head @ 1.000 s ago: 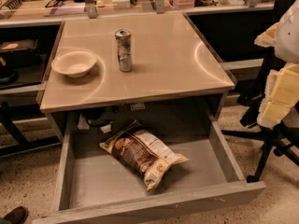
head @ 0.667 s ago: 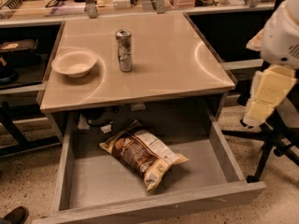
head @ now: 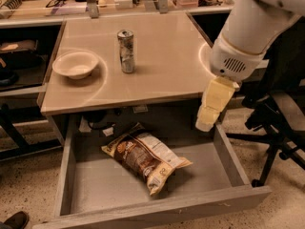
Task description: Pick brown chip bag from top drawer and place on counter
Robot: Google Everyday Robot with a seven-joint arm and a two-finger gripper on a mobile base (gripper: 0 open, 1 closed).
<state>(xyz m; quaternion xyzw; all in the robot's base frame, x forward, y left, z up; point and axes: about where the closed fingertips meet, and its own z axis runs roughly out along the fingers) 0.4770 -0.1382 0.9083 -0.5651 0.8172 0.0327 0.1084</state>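
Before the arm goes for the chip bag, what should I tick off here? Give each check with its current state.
1. Drawer pulled open: ok.
2. Chip bag lying uncovered on the drawer's bottom: ok.
3. Tool over the bag: not ok; it hangs near the drawer's back right corner, apart from the bag.
4. Bare counter space for the bag: ok, right of the can and bowl.
5. Dark clutter at the drawer's back touching the bag: cannot tell.

Lab, cluttered shelf (head: 43,14), end effector (head: 206,123) over drawer (head: 229,152)
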